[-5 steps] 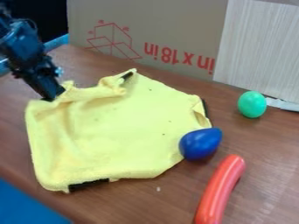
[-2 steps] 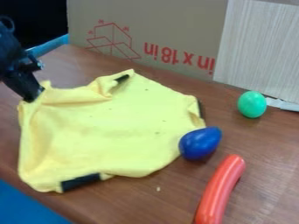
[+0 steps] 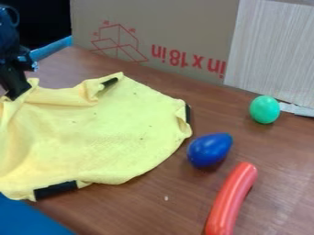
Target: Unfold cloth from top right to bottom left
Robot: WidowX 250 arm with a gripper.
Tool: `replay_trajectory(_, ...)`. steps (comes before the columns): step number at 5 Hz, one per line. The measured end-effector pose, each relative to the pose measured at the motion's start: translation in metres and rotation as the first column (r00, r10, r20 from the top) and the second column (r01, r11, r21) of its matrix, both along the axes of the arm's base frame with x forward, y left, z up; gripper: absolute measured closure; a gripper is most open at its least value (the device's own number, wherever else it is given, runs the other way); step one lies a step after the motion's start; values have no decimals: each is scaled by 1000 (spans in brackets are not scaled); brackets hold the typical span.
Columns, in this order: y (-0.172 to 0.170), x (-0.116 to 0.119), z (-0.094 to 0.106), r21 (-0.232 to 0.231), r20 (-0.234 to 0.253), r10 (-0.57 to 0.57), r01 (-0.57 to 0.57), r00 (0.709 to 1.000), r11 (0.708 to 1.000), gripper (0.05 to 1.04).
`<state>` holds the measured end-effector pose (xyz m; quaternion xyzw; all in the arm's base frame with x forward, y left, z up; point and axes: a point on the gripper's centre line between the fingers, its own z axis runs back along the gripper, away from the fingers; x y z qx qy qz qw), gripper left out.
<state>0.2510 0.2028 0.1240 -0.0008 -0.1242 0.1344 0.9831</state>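
The black gripper (image 3: 17, 95) is at the left edge of the view, shut on the upper left part of the yellow cloth. From there the cloth (image 3: 101, 137) spreads across the left half of the table, partly beyond the view's left edge. Creases run down its left side below the gripper. Its top edge is folded over near a black patch, and the right corner also has a small fold beside a dark strip. Another black patch shows at the bottom edge.
A blue egg-shaped object (image 3: 210, 150) lies just right of the cloth, apart from it. A red sausage-shaped toy (image 3: 231, 199) is at the lower right, a green ball (image 3: 265, 109) farther back. Cardboard (image 3: 159, 27) stands behind the brown table (image 3: 184, 206).
The gripper has moved left and slightly up, dragging the whole cloth left. The cloth's right side has come away from the blue object, and its lower left now hangs over the table's edge.
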Motion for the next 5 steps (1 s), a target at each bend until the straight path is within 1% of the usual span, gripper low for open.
replay_trajectory(1, 1, -1, -7, 31, -101, -39, 42, 994, 999, 859)
replay_trajectory(2, 7, -3, -2, 68, -150, -2, 12, 989, 998, 640)
replay_trajectory(3, 12, -1, 1, 70, -191, -6, 19, 982, 997, 322)
replay_trajectory(4, 10, 5, 13, 45, -173, -46, 55, 984, 997, 95)
replay_trajectory(5, -3, 9, 32, 17, -143, -168, 173, 975, 985, 81)
